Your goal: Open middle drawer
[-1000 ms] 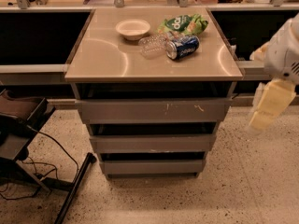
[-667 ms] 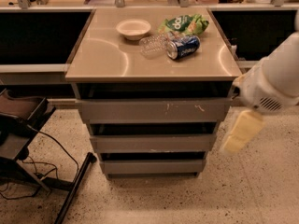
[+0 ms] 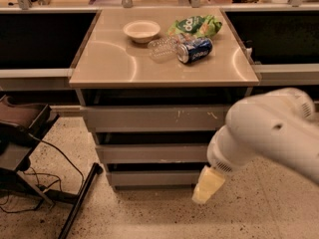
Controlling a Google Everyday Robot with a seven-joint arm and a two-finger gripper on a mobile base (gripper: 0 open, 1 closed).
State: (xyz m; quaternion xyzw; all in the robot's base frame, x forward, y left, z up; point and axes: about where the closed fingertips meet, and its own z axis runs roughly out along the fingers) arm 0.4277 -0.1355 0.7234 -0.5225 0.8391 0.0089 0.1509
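Middle drawer (image 3: 152,153): stiff, handleless, probably light; likely best hooked by its top lip. Gripper (image 3: 208,185) hangs below the front-right corner of the table (image 3: 109,63); its grip cannot be told.

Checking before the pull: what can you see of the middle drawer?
The middle drawer shows only a plain grey flat front, wide, shallow, handleless, between the scratched front above and the bottom front below. It looks shut. The gripper hangs just below its right end, apparently not touching.

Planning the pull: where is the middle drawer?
The middle drawer sits mid-view, between scratched top front and bottom front; the tool hangs below its right end.
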